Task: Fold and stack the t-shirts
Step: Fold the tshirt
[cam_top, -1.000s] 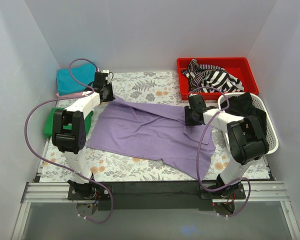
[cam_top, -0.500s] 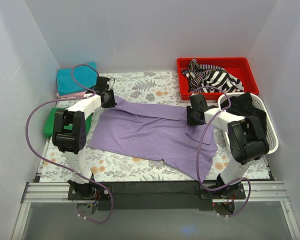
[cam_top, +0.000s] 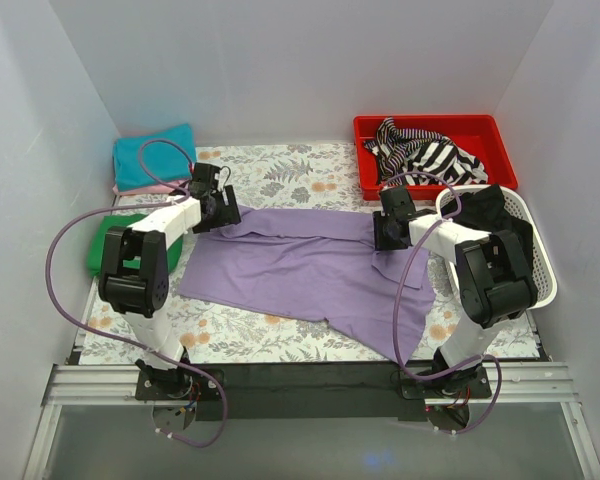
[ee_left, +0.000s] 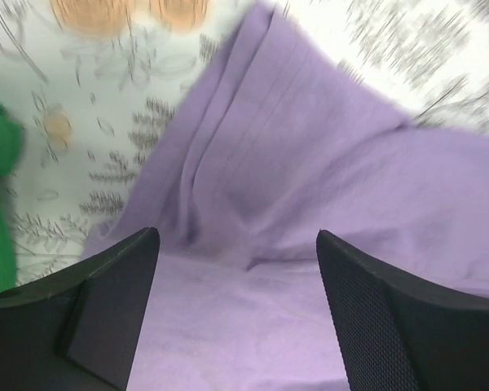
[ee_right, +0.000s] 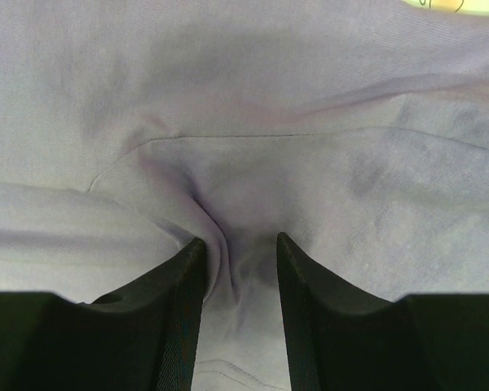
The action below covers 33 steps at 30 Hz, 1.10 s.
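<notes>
The lavender t-shirt (cam_top: 300, 265) lies spread on the floral table, rumpled along its far edge. My left gripper (cam_top: 225, 212) hovers open over the shirt's far left corner; the left wrist view shows bare lavender t-shirt (ee_left: 310, 163) between the parted jaws of my left gripper (ee_left: 236, 236). My right gripper (cam_top: 382, 234) sits at the shirt's far right edge. In the right wrist view my right gripper (ee_right: 240, 240) is part open at a ridge of the lavender t-shirt (ee_right: 269, 122), with wrinkles running into it. A teal t-shirt (cam_top: 145, 160) lies folded on a pink one (cam_top: 130, 188) at the back left, a green one (cam_top: 105, 248) nearer.
A red bin (cam_top: 365, 128) with striped clothing (cam_top: 425, 155) stands at the back right. A white basket (cam_top: 542, 285) holding dark cloth (cam_top: 490, 210) sits at the right edge, close to the right arm. White walls enclose the table.
My left gripper carried the shirt's far left corner nearer, then opened and let it go. The corner now lies on the table. My right gripper stayed part open.
</notes>
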Available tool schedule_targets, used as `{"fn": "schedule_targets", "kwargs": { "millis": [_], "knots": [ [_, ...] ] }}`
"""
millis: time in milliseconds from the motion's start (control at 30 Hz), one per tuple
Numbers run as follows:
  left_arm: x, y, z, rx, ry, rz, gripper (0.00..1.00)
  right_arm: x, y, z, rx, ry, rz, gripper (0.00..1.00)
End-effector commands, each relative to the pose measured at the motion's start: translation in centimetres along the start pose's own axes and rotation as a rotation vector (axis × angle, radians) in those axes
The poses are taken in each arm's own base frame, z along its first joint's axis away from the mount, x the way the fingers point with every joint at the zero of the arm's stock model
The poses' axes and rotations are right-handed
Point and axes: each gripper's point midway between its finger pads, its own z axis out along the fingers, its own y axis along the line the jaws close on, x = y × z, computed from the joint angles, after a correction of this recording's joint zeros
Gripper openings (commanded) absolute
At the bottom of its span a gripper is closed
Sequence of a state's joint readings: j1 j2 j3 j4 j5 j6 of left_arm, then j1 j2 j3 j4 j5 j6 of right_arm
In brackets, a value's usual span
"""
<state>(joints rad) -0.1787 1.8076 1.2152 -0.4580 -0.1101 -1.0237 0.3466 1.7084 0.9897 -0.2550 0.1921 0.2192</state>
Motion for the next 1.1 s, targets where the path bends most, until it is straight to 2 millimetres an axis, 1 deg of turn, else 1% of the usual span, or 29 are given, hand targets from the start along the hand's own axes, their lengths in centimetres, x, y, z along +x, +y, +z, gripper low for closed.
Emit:
{"fn": "schedule_targets", "kwargs": {
  "millis": [0,33,67,100,133,167,200,233,267,300,367,400,433,467,533,633,767,867,1000,1067],
  "knots": [
    [-6.7,-1.5,-3.4,0.039,-0.208,-0.014,0.78,-0.7,-0.1,-0.4,-0.011,-0.006,-0.016,0.45],
    [-7.2,-2.4,-3.5,0.079,-0.211,-0.005,0.78,-1.1,0.1,-0.9,-0.024,-0.025,-0.013,0.45],
    [-8.9,-3.3,-4.0,0.106,-0.241,-0.009,0.78,-1.3,0.2,-1.1,-0.032,-0.034,-0.017,0.45],
    [-9.2,-3.9,-3.5,0.126,-0.235,-0.006,0.78,-1.6,0.3,-1.4,-0.043,-0.05,-0.018,0.45],
    [-9.4,-5.0,-3.4,0.181,-0.229,0.008,0.78,-2.0,0.4,-1.9,-0.047,-0.07,-0.019,0.45],
    [-10.7,-5.9,-3.8,0.216,-0.255,0.014,0.78,-2.3,0.5,-2.1,-0.052,-0.078,-0.02,0.45],
    [-10.8,-6.7,-3.7,0.254,-0.246,0.02,0.78,-2.6,0.5,-2.3,-0.058,-0.088,-0.025,0.45],
    [-10.6,-7.2,-3.1,0.274,-0.233,0.03,0.79,-2.8,0.7,-2.5,-0.065,-0.093,-0.024,0.45],
    [-10.8,-8.4,-3.2,0.337,-0.227,0.047,0.79,-2.9,0.8,-2.5,-0.069,-0.096,-0.024,0.45],
    [-10.7,-8.6,-2.6,0.346,-0.212,0.054,0.79,-3.3,0.8,-2.6,-0.071,-0.101,-0.024,0.45],
    [-8.9,-9.4,-1.0,0.388,-0.128,0.067,0.76,-3.4,0.9,-2.6,-0.075,-0.102,-0.025,0.45],
    [-8.7,-9.6,-0.7,0.399,-0.109,0.068,0.75,-3.8,1.0,-2.6,-0.077,-0.11,-0.022,0.45],
    [-7.6,-9.5,0.2,0.393,-0.066,0.064,0.71,-3.8,1.0,-2.6,-0.074,-0.104,-0.022,0.45],
    [-7.1,-9.8,0.3,0.415,-0.048,0.066,0.7,-4.0,1.1,-2.6,-0.076,-0.107,-0.022,0.45],
    [-5.9,-9.5,1.1,0.415,-0.014,0.067,0.69,-4.3,1.2,-2.6,-0.079,-0.112,-0.02,0.45],
    [-4.7,-9.1,1.8,0.401,0.018,0.061,0.68,-4.7,1.3,-2.7,-0.081,-0.115,-0.021,0.45],
    [-4.2,-9.1,1.7,0.409,0.029,0.055,0.68,-4.7,1.2,-2.5,-0.076,-0.113,-0.023,0.45],
    [-4.0,-8.6,1.9,0.383,0.026,0.049,0.68,-4.4,1.2,-2.3,-0.078,-0.1,-0.026,0.45],
    [-4.5,-8.0,1.7,0.351,0.007,0.056,0.68,-3.9,1.0,-1.8,-0.068,-0.082,-0.025,0.45],
    [-4.8,-7.7,2.2,0.325,-0.002,0.069,0.68,-3.8,0.7,-1.3,-0.055,-0.07,-0.019,0.45]
  ]
}}
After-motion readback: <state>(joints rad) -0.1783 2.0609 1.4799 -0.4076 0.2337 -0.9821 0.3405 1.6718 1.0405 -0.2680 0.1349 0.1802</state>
